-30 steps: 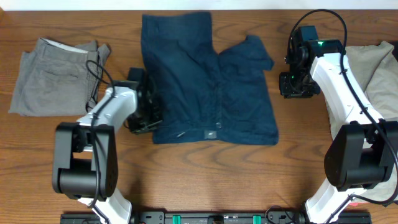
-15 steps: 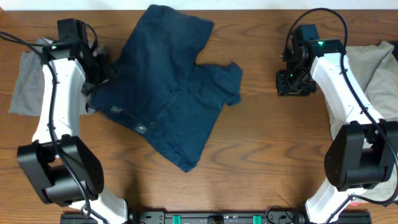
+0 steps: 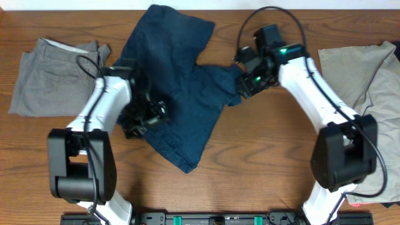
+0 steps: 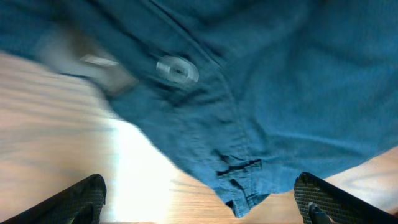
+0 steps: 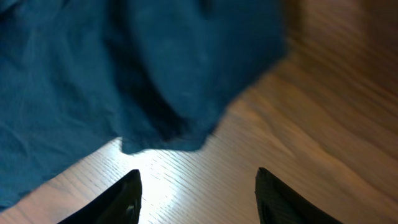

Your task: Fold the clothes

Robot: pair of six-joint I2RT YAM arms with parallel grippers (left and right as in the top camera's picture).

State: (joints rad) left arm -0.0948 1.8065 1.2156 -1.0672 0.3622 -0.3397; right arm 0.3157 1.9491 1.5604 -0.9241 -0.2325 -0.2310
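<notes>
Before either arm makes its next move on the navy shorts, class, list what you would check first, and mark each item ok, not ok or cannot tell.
1. Left gripper open and empty: ok; jaws spread wide over the navy shorts, near their button.
2. Right gripper open and empty: ok; a leg hem lies ahead of it, not between its jaws.
3. Shorts flat and square to the table: not ok; rumpled and skewed.
4. Grey pair and beige clothes lie apart from the shorts: ok.
5. Cloth doubled under the shorts: cannot tell.
</notes>
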